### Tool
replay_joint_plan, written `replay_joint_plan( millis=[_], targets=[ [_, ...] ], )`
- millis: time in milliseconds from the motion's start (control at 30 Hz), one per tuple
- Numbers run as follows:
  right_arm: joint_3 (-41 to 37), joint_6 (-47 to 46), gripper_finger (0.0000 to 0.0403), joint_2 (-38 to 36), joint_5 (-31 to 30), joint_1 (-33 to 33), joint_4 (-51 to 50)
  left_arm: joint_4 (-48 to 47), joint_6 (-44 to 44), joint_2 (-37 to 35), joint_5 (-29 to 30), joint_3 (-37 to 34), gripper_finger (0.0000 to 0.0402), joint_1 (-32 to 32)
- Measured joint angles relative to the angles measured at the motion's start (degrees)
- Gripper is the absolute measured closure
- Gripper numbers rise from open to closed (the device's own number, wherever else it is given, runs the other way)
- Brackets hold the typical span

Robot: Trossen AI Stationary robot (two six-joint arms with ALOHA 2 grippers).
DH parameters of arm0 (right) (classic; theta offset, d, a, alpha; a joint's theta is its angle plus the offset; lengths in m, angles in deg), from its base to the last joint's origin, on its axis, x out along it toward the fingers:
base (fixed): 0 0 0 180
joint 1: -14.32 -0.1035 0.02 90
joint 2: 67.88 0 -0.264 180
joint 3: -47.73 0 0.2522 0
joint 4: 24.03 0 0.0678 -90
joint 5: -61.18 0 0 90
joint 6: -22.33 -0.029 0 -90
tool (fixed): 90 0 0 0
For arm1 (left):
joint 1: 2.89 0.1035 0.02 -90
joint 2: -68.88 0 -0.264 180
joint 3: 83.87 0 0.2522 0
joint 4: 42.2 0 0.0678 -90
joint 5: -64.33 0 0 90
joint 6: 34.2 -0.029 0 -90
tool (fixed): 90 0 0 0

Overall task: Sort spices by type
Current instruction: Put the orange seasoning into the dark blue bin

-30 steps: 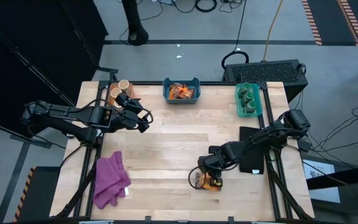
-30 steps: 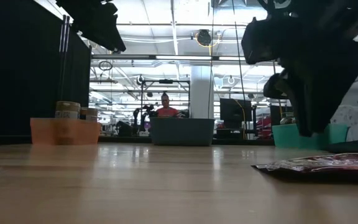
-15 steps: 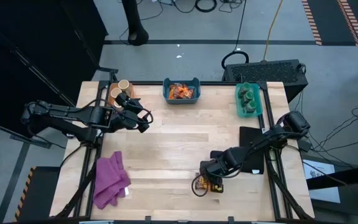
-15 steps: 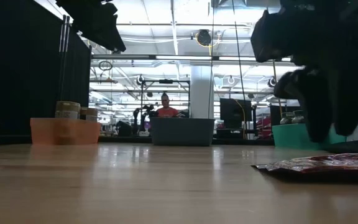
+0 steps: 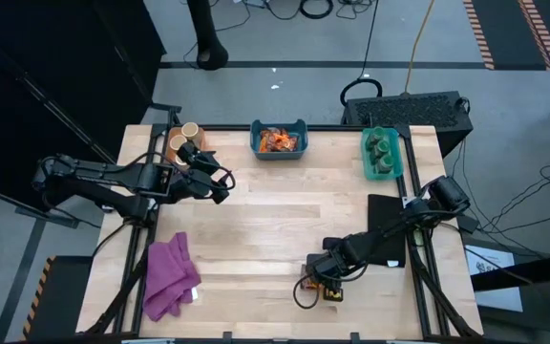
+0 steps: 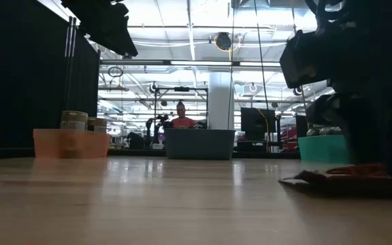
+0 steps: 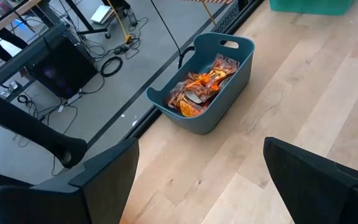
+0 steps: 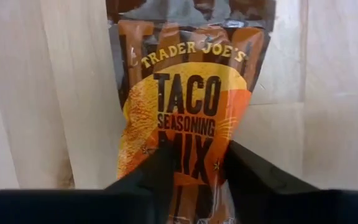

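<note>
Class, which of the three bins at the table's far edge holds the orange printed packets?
The blue bin, the middle one, holds them. The orange bin holds tan jars and the teal bin dark-green jars.

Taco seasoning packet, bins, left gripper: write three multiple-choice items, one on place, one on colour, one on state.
1. Where is the loose taco seasoning packet?
A. In the blue bin
B. On the table, under the right gripper
C. On the purple cloth

2. Which colour is the bin holding the dark-green jars?
A. Orange
B. Blue
C. Teal

3. The left gripper is:
A. Open, empty
B. Shut on a jar
C. Shut on a cloth

B: the right wrist view shows it on bare wood.
C: seen from above.
A: its fingers stand wide apart.
</note>
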Motion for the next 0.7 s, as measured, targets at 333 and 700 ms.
replay_joint_plan(
  millis=[333, 700],
  targets=[
    [0.0, 1.4, 0.0396, 0.0, 2.5, 0.1, 0.2, 0.0, 0.0, 0.0, 0.0, 0.0, 0.0052, 0.0],
    [-0.3, 1.8, 0.0398, -4.0, 2.4, 2.3, -2.3, 0.0, 0.0, 0.0, 0.0, 0.0, 0.0052, 0.0]
  ],
)
